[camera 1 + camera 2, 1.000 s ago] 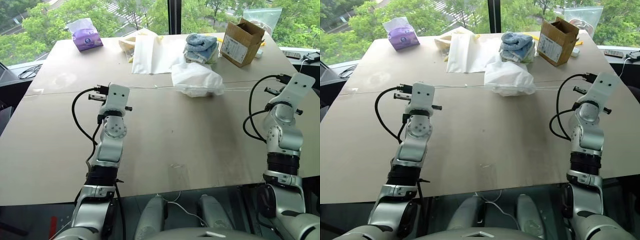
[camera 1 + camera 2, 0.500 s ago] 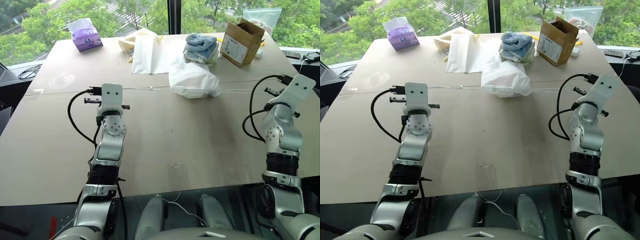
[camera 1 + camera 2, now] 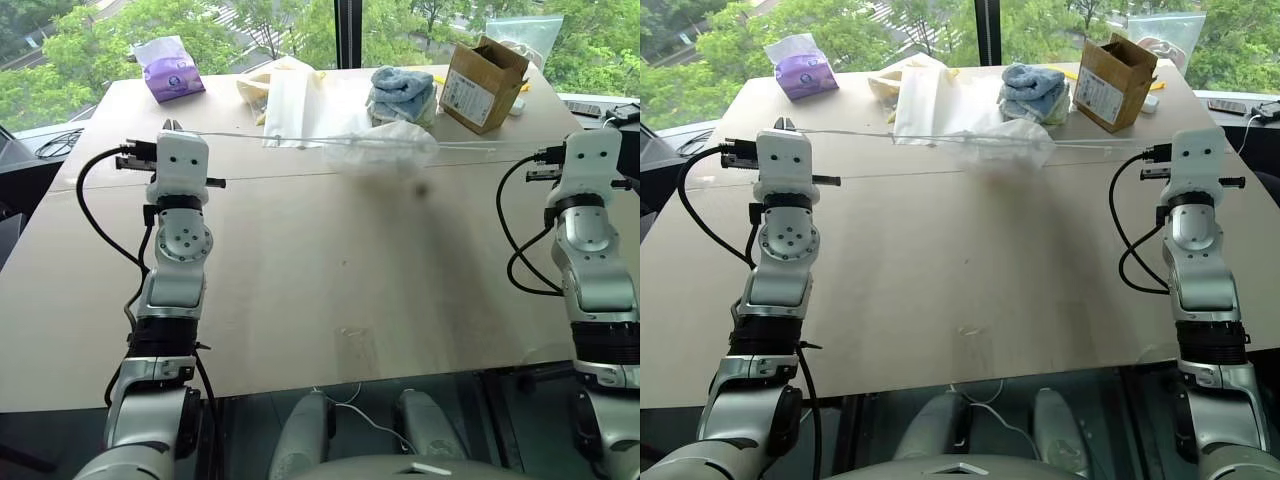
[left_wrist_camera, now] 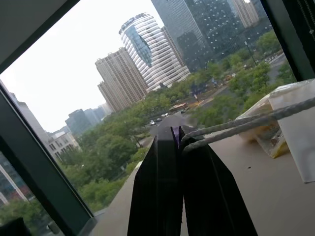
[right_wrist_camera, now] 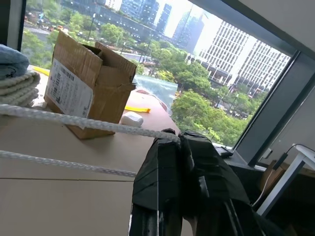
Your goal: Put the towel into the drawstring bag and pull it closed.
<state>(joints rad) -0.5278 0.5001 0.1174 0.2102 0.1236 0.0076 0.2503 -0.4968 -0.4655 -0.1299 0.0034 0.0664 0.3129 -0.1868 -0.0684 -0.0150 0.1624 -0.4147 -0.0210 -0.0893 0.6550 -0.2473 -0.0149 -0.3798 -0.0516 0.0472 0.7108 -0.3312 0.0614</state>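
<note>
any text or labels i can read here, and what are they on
None can be read.
cardboard box: a white printed label on its side, print too small to read.
purple tissue pack: some light markings on its front, too blurred to read.

My head cameras look down over the bench (image 3: 330, 260). My wrist cameras look close along each end effector, toward windows.
</note>
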